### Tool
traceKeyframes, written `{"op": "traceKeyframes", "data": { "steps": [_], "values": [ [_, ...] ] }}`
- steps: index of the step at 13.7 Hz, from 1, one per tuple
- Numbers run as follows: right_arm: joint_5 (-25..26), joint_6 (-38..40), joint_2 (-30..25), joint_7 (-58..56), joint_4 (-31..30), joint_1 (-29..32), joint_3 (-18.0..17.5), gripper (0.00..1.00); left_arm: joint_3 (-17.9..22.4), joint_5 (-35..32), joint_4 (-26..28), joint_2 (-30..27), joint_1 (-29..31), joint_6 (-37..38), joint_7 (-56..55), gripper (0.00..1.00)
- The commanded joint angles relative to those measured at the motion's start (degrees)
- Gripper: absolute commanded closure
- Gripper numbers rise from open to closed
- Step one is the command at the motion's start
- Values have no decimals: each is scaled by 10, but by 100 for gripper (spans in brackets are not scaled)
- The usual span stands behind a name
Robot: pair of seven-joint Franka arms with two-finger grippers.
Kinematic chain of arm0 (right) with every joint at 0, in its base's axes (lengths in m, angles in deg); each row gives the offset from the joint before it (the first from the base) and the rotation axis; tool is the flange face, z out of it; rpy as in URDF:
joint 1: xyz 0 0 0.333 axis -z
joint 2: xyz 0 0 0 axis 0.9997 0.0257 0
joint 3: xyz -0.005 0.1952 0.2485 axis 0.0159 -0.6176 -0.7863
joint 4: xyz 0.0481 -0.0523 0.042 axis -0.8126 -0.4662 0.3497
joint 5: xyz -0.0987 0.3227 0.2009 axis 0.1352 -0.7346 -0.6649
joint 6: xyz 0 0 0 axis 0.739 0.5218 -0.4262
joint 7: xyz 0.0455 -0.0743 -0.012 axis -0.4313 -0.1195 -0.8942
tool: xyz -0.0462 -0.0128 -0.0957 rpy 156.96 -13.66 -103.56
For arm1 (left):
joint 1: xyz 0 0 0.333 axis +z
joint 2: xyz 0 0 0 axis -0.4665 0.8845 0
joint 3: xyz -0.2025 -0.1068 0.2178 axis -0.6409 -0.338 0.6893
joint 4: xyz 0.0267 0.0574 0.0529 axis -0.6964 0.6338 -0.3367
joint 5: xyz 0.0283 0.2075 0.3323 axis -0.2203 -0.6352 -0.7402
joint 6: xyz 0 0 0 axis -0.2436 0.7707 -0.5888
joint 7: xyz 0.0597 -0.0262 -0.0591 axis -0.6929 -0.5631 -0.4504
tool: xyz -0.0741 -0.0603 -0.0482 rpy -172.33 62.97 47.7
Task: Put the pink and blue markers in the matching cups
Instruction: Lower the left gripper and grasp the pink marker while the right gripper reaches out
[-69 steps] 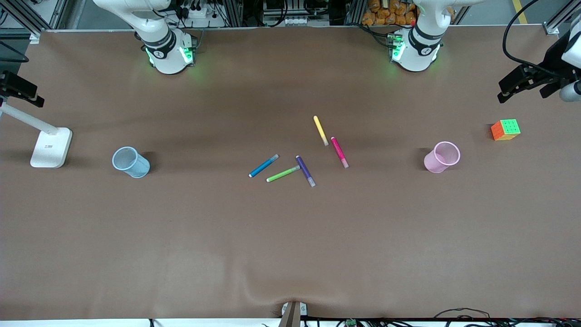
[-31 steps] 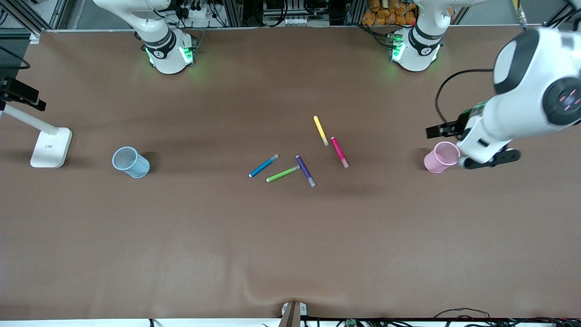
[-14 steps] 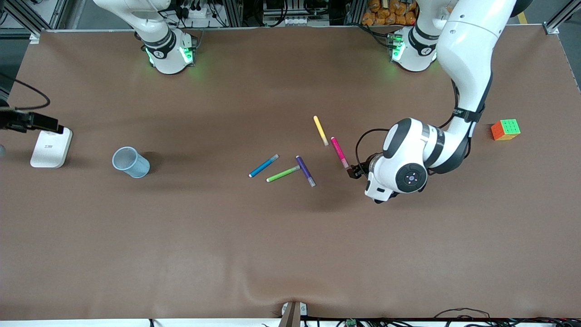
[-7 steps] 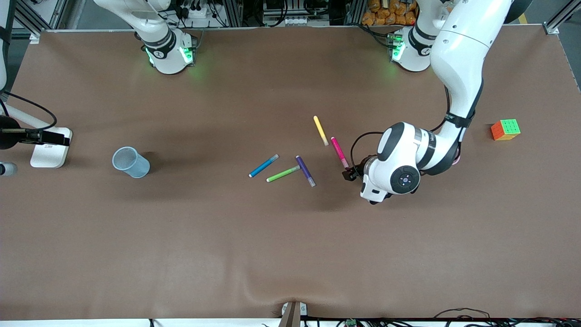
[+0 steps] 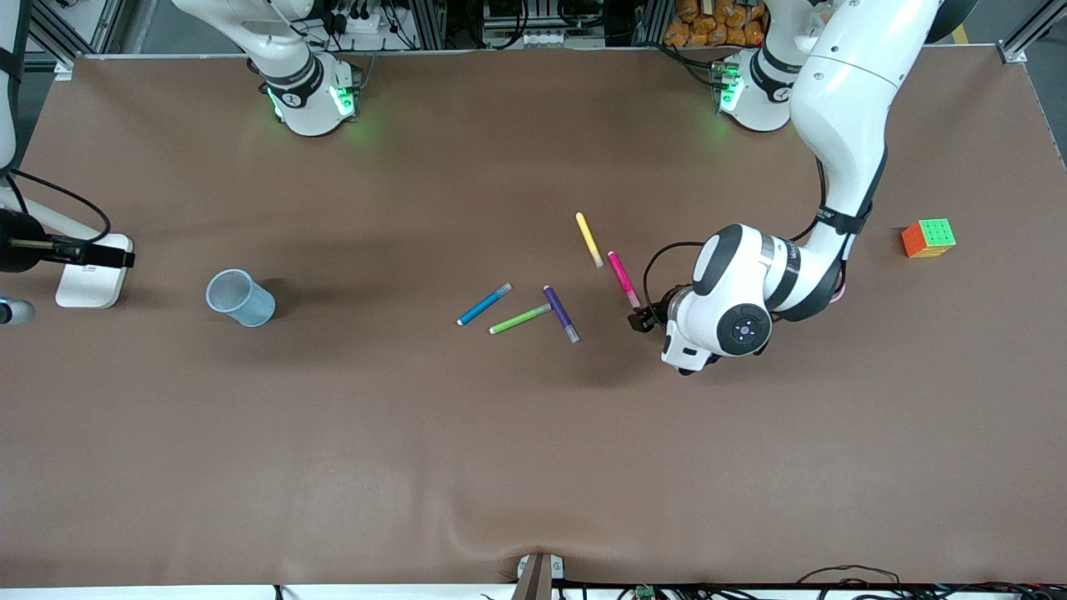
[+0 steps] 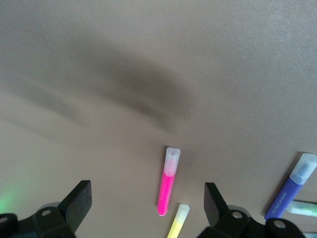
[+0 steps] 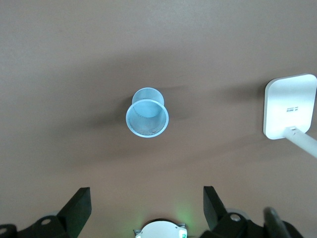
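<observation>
— Pink marker (image 5: 623, 280), where is it?
— Flat on the table (image 5: 533, 467), just beside the yellow pen (image 5: 588, 239), with the left gripper (image 6: 147, 210) spread wide above it, holding nothing

— And the blue marker (image 5: 483, 304)?
— Near the pink marker, toward the right arm's end, beside the green pen (image 5: 519, 319) and purple pen (image 5: 560, 313). Farther that way stands the blue cup (image 5: 240, 297); the right gripper (image 7: 146, 212) hangs released over it, by a white lamp base (image 5: 94, 272)

The front view looks down from high across the table (image 5: 333, 467); each wrist camera faces down on it.
</observation>
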Motion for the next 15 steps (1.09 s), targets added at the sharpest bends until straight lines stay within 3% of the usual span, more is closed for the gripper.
{"op": "traceKeyframes", "data": {
  "steps": [1, 12, 15],
  "values": [
    [-12, 12, -3, 41, 0, -10, -3, 0, 1, 33, 4, -6, -6, -10, -9, 0],
    [-31, 15, -23, 149, -34, -57, -3, 0, 1, 53, 6, 16, -17, -36, -10, 0],
    [-49, -32, -63, 205, -102, -78, -3, 0, 0, 53, 6, 24, -23, -53, -14, 0]
  ]
}}
